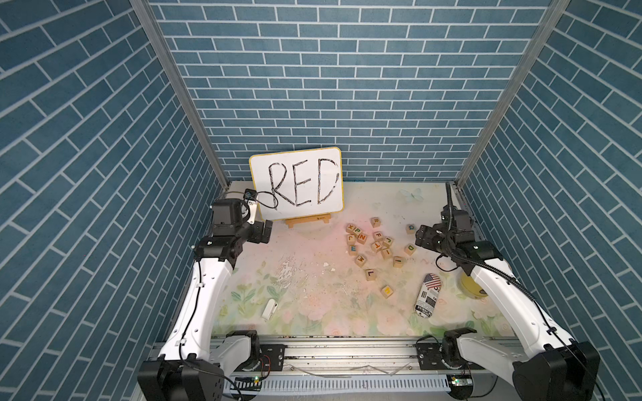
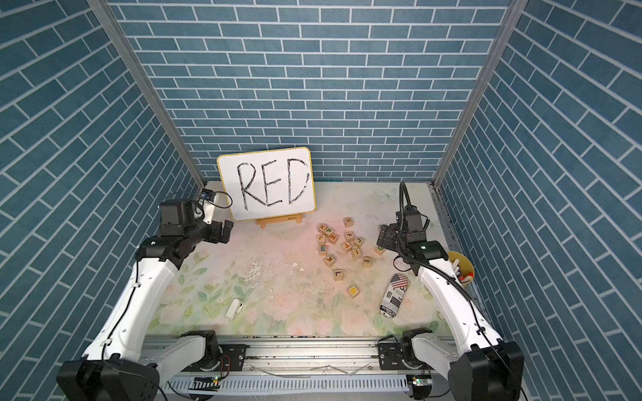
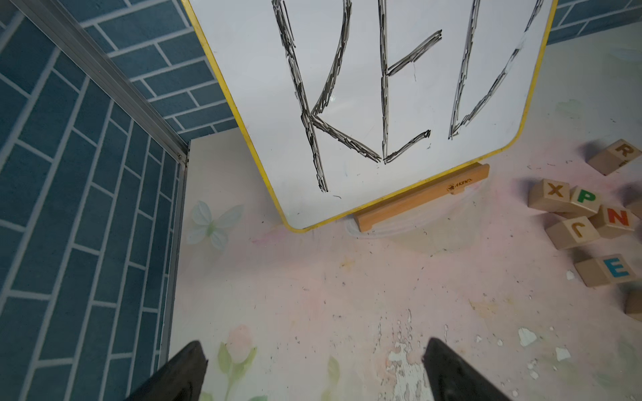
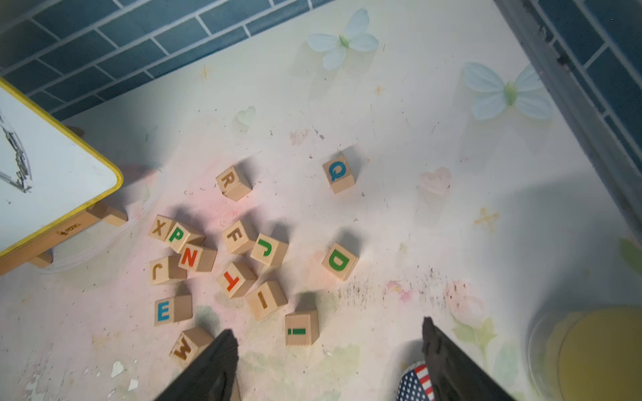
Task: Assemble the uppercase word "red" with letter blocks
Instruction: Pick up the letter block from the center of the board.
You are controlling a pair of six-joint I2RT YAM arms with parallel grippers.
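In both top views the right gripper (image 1: 422,237) hangs over the scattered letter blocks (image 1: 378,236) with its fingers spread and nothing between them. The D block (image 1: 411,248) lies just beside its fingertips. The R block (image 1: 375,222) and the E block (image 1: 353,248) lie farther out beyond them. The left gripper (image 1: 265,231) hovers well apart from all three, near the white board (image 1: 295,184). We judge that no letter has been set in place yet.

In the left wrist view the left gripper's fingers (image 3: 448,364) stand wide apart over bare table, holding nothing. The board rises straight ahead of the fingertips. If we reached forward carelessly, we could tip it off its wooden stand (image 3: 420,198).

In the right wrist view the fingers are parted and empty. D sits alone ahead of the gap, turned cornerwise to the fingers. If we closed on its corners it might twist or pop free. A block marked "i" (image 4: 301,328) lies nearer the fingertips, so a plain drop could take the wrong cube. R stands alone, farther ahead. E lies out past the finger that almost touches the W block (image 4: 189,345), with other cubes near it. A wide descent there could shove or trap a neighbour. The flag-printed can (image 4: 415,380) lies by the opposite finger, and we think a nudge might set it rolling.
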